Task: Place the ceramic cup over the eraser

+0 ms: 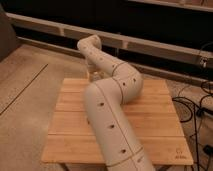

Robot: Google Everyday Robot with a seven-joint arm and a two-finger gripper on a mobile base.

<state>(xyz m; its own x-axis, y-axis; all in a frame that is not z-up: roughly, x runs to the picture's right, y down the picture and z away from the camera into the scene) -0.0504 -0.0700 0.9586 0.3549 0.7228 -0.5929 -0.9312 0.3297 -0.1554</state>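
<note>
My gripper (92, 70) hangs down from the wrist over the far left edge of the wooden table (70, 125). A small pale object (94, 76) shows just below it, at the table's back edge, and may be the ceramic cup; I cannot tell whether it is held or standing on the table. The eraser is not visible; my arm (112, 120) covers the middle of the table and may hide it.
The slatted wooden table stands on a speckled floor. A dark wall with a long pale ledge (150, 47) runs behind it. Black cables (200, 107) lie on the floor to the right of the table.
</note>
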